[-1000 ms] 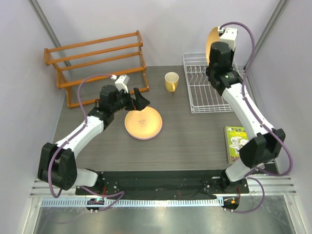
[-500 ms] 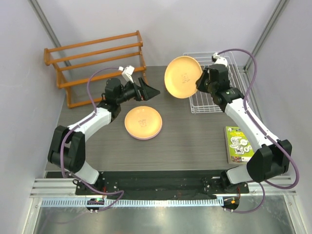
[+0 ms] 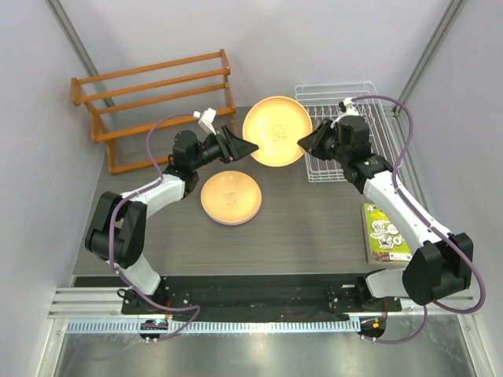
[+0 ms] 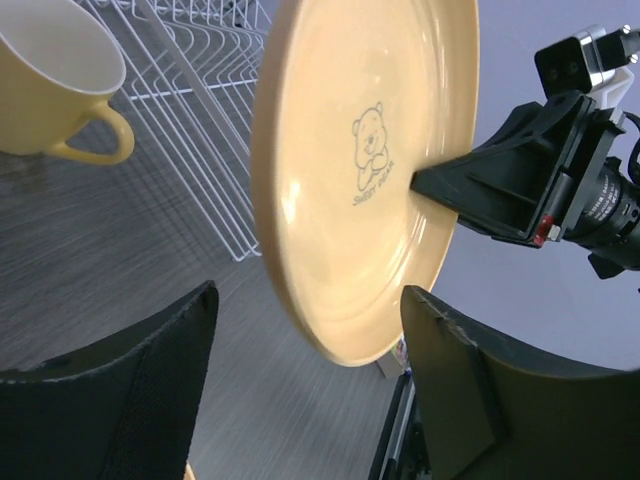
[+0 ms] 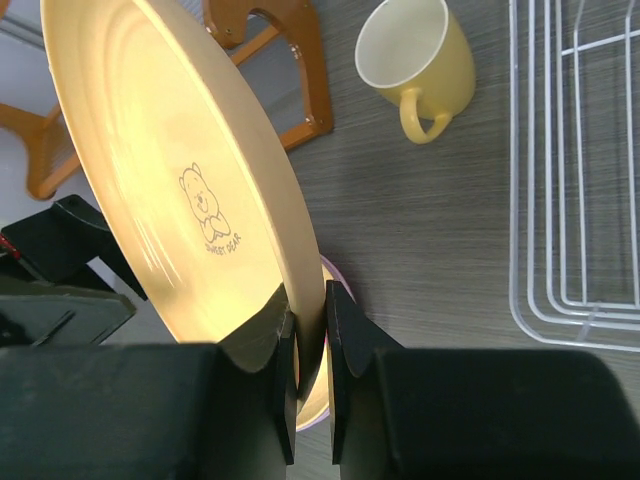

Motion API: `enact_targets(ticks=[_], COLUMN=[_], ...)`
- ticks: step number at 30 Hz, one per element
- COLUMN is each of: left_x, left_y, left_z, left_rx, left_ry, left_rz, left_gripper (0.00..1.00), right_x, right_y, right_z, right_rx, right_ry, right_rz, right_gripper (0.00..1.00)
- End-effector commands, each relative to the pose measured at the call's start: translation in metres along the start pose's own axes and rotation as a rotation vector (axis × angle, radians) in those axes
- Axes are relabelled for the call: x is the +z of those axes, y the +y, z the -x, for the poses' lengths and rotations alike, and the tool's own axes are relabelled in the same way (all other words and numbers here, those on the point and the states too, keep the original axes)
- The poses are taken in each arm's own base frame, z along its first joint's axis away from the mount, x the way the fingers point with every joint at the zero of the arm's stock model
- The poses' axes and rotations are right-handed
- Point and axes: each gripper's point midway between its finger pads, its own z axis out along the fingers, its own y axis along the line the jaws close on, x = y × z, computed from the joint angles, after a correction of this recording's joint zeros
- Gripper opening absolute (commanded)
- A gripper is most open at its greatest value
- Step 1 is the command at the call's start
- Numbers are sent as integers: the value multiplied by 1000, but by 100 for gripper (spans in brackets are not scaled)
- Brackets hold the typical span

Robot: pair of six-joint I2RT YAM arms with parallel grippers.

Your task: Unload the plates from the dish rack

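Compared with half a second ago, the orange-yellow plate sits further toward the left of the top view. It has moved away from the dish rack and up to the left gripper, which has reached further toward the centre. The right gripper has moved with the plate, its jaws pinching the plate's right rim. In the right wrist view its two black fingers press on either side of the edge. The plate hangs in the air, tilted nearly on edge, with its printed face toward the top camera.

The left gripper's jaws are spread wide. In the left wrist view the plate's lower rim lies in the gap between them, and I cannot tell whether it touches either finger. The plate stack lies unmoved at centre left of the top view, with another orange-yellow plate on top and a pinkish rim showing under it.

The table is dark grey with a fine wood-grain streak. Pale, plain walls close it in. At upper left stands an orange wooden rack made of slats. A green illustrated booklet lies flat at lower right.

The held plate is glossy, shallow and round, with a small bear drawn at its middle. The dish rack is thin white wire in a rectangular basket shape. Near it, a pale yellow mug stands upright with its handle toward the bottom of the right wrist view.
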Motion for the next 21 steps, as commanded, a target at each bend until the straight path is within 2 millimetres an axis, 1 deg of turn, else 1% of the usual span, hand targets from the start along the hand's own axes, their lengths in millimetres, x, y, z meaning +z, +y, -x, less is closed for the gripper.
enact_targets(ticks=[1, 3, 4, 5, 6, 12, 14, 15, 16, 18, 19, 20, 21], left_x=[0, 0, -1, -1, -1, -2, -3, -3, -4, -4, -5, -5, -7], left_y=[-6, -3, -4, -2, -2, 1, 2, 3, 6, 8, 13, 18, 19], left_z=[8, 9, 10, 9, 9, 12, 15, 15, 13, 17, 14, 14, 15], left_rx=[37, 41, 48, 50, 50, 50, 50, 53, 52, 54, 52, 53, 53], left_ry=[-52, -62, -64, -61, -61, -81, -95, -98, -91, -99, -89, -94, -95], left_rz=[-19, -2, -3, 3, 8, 27, 42, 46, 61, 83, 108, 131, 145], left_gripper=[63, 56, 50, 48, 46, 41, 36, 32, 23, 12, 5, 1, 0], right_x=[-17, -18, -17, -17, -18, -19, -20, -21, -23, -24, -25, -26, -26], right_y=[37, 38, 37, 38, 39, 41, 40, 40, 40, 39, 38, 37, 36], right_z=[27, 26, 23, 22, 21, 16, 13, 12, 10, 7, 5, 3, 2], right_rx=[35, 39, 43, 47, 48, 62, 69, 72, 75, 76, 77, 77, 74], right_ry=[-86, -84, -77, -70, -65, -42, -36, -34, -30, -25, -19, -18, -15], right_rz=[139, 142, 142, 148, 154, 168, 168, 170, 174, 175, 175, 174, 173], right_gripper=[7, 7, 7, 7, 7, 7, 7, 7, 7, 8, 9, 10, 13])
